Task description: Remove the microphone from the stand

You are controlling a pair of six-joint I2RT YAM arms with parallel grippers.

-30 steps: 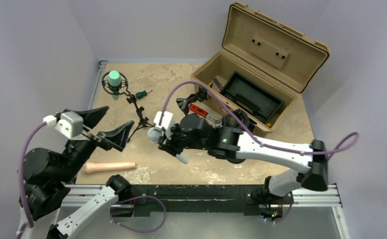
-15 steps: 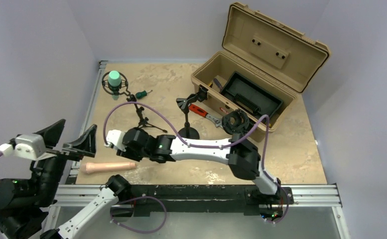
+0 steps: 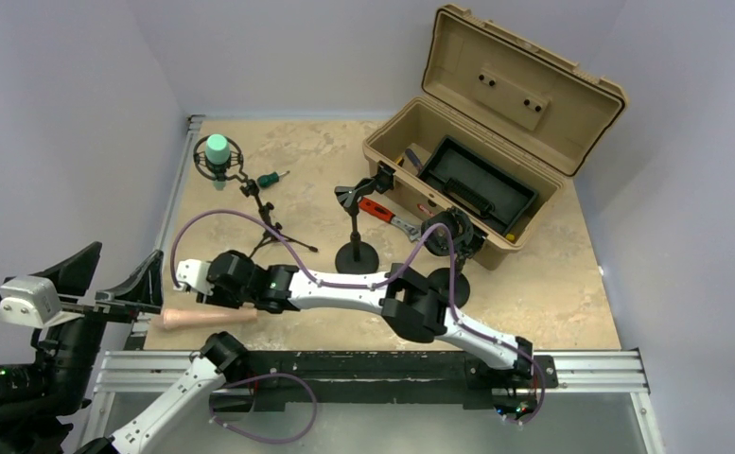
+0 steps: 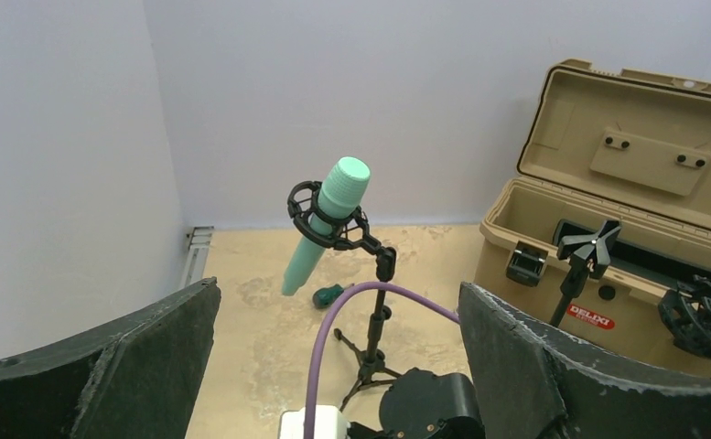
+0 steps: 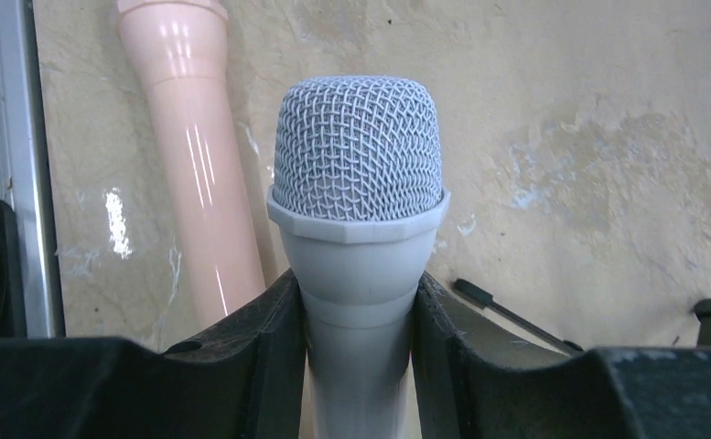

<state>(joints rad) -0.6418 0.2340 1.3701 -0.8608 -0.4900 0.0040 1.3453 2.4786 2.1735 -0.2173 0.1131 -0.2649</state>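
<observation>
A mint green microphone (image 3: 217, 149) sits tilted in a black shock mount on a tripod stand (image 3: 267, 222) at the back left; it also shows in the left wrist view (image 4: 326, 219). My right gripper (image 5: 359, 352) is shut on a grey microphone (image 5: 359, 174) with a mesh head, low over the table beside a pink microphone (image 5: 191, 137). In the top view the right gripper (image 3: 214, 288) is at the front left, just above the pink microphone (image 3: 207, 317). My left gripper (image 3: 108, 284) is open and empty, off the table's left front edge.
An open tan toolbox (image 3: 477, 142) stands at the back right. A black clip stand (image 3: 356, 227) and an empty shock-mount stand (image 3: 448, 236) stand mid-table. A green screwdriver (image 3: 269, 178) and a red wrench (image 3: 382, 213) lie nearby. The right arm's purple cable (image 4: 333, 347) arches across the left wrist view.
My right arm has swept left with the grey microphone, from mid-table to the front left beside the pink microphone. My left arm has drawn back left and toward the front, off the table.
</observation>
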